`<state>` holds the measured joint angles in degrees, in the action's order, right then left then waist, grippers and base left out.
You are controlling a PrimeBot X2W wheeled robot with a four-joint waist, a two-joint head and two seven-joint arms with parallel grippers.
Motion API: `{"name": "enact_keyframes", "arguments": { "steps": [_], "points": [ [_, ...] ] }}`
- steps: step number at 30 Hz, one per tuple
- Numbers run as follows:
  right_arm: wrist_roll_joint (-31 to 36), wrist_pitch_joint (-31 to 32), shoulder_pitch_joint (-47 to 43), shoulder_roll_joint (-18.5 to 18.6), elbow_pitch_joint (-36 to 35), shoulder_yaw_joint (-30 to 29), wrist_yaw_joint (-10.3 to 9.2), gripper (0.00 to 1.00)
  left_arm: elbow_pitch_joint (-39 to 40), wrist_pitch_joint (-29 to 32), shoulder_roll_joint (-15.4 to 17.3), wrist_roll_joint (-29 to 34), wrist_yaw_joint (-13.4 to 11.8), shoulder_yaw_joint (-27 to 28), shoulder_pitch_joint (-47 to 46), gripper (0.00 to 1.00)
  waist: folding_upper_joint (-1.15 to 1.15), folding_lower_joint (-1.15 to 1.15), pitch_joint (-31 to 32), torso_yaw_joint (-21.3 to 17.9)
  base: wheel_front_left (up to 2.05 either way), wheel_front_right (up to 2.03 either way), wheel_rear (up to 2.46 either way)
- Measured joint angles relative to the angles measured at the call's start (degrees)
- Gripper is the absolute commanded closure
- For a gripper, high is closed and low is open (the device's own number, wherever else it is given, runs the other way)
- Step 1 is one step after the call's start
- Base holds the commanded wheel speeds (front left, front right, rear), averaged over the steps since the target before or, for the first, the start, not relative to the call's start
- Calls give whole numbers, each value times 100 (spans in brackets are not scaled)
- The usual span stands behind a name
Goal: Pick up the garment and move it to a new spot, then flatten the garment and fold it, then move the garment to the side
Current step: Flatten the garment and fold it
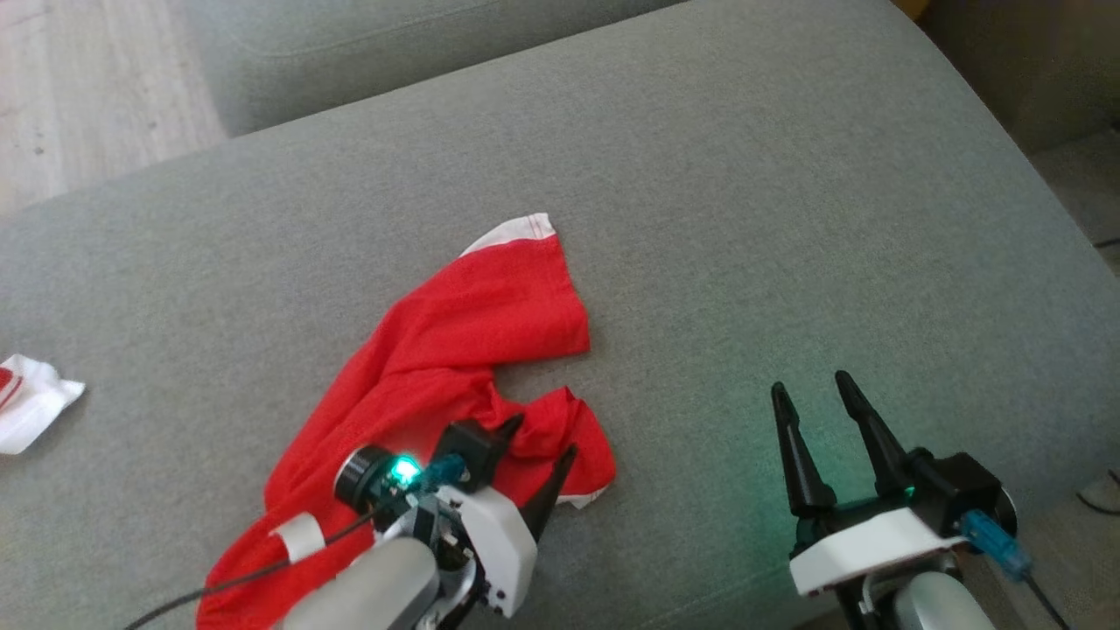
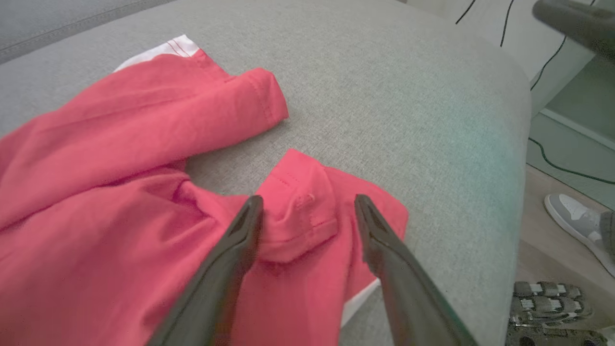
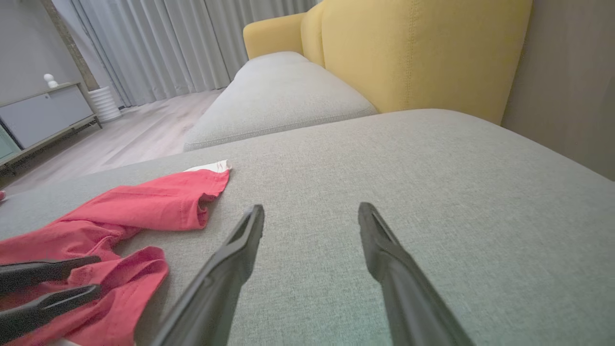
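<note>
**Garment.** The garment [image 1: 437,350] is a red knit piece with stitched hems and white trim at two edges. It lies crumpled on the near left part of the sofa seat [image 1: 744,219]. One lobe reaches up the head view and ends in a white band. A second, bunched lobe lies nearer the robot, with a wedge of bare cushion between the two. A white tab shows on the left arm's cable, above the red cloth near the lower left.

**Support.** The sofa seat is a grey cushion of fine woven fabric, broad, with a rounded edge. A second grey cushion [image 3: 278,91] lies beyond it, against a yellow backrest [image 3: 408,53].

**Left arm.** The left gripper [image 1: 544,436] sits low over the bunched lobe. Its white wrist housing is tilted, and a green lamp is lit on it. The fingers [image 2: 230,259] are spread. In the left wrist view they stand on either side of a raised, hemmed fold of red cloth and are not pressed closed on it.

**Right arm.** The right gripper [image 1: 810,385] rests over bare cushion, well apart from the garment and to its right. Its long, dark, tapered fingers [image 3: 384,259] are parted with nothing between them, and they point across the seat.

**Other items.** A small white cloth with a red mark [image 1: 31,402] lies at the left edge of the seat. A grey and white shoe [image 2: 571,216] is on the floor beside the sofa.
</note>
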<state>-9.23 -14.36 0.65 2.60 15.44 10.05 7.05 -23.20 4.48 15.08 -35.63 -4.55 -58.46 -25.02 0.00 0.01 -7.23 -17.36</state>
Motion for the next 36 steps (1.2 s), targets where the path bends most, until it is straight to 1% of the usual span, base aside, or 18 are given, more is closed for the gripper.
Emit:
{"name": "enact_keyframes", "arguments": {
  "steps": [4, 6, 7, 8, 10, 13, 15, 18, 21, 26, 29, 30, 33, 36],
  "points": [
    [-36, 0, 18, 0, -1, 4, 0, 0, -470, 0, -164, 1, 110, -64, -214, 0, 0, 0, -59, -69, 0, 0, 0],
    [-37, 0, 38, 0, 0, 4, 0, 0, -683, -13, -240, 40, 127, -86, -291, 75, 0, 0, -67, -90, 0, 0, 0],
    [-37, 0, 51, 0, 0, 4, 0, 0, -787, -66, -278, 40, 159, -85, -322, 100, 0, 0, -66, -97, 0, 0, 0],
    [-37, 0, 68, 0, 0, 4, 0, 0, -860, -111, -314, 40, 167, -83, -343, 100, 0, 0, -62, -103, 0, 0, 0],
    [-37, 0, 108, 0, 0, -2, 0, 0, -946, -212, -371, 19, 285, -79, -372, 100, 0, 0, -45, -110, 0, 0, 0],
    [-36, 0, 112, 0, 2, -37, 0, 0, -877, -366, -483, -232, 447, -9, -374, 100, 0, 0, -5, -106, 0, 0, 0],
    [-36, 0, 108, 0, 2, -98, 0, 0, -641, -464, -539, -457, 614, 109, -363, 100, 0, -1, 21, -90, 0, 0, 0],
    [-35, 0, 104, 0, 1, -138, 0, 0, -170, -466, -522, -700, 800, 155, -325, 100, 0, -1, 51, -58, 0, 0, 0],
    [-34, 0, 98, 0, 2, -145, 0, 0, 334, -313, -446, -891, 864, 179, -196, 100, 0, -1, 74, -45, 0, 0, 0],
    [-34, 0, 99, 0, 2, -124, 0, 0, 825, -119, -304, -1120, 862, 267, -135, 100, 0, -1, 51, -68, 0, 0, 0],
    [-34, 0, 100, 0, 4, -82, 0, 0, 810, -107, -271, -1120, 829, 314, -149, 100, 0, -1, 11, -115, 0, 0, 0],
    [-34, 0, 103, 0, 5, -63, 0, 0, 694, -162, -274, -1110, 739, 357, -153, 100, 0, -1, -7, -134, 0, 0, 0],
    [-34, 0, 114, 0, 8, -8, 0, 0, 115, -358, -279, -735, 515, 383, -293, 100, 0, -1, -71, -210, 0, 0, 0],
    [-34, 0, 123, 0, 15, 27, 0, 0, -527, -594, -303, -468, 449, 389, -568, 100, 0, -1, -150, -290, 0, 0, 0]
  ]
}}
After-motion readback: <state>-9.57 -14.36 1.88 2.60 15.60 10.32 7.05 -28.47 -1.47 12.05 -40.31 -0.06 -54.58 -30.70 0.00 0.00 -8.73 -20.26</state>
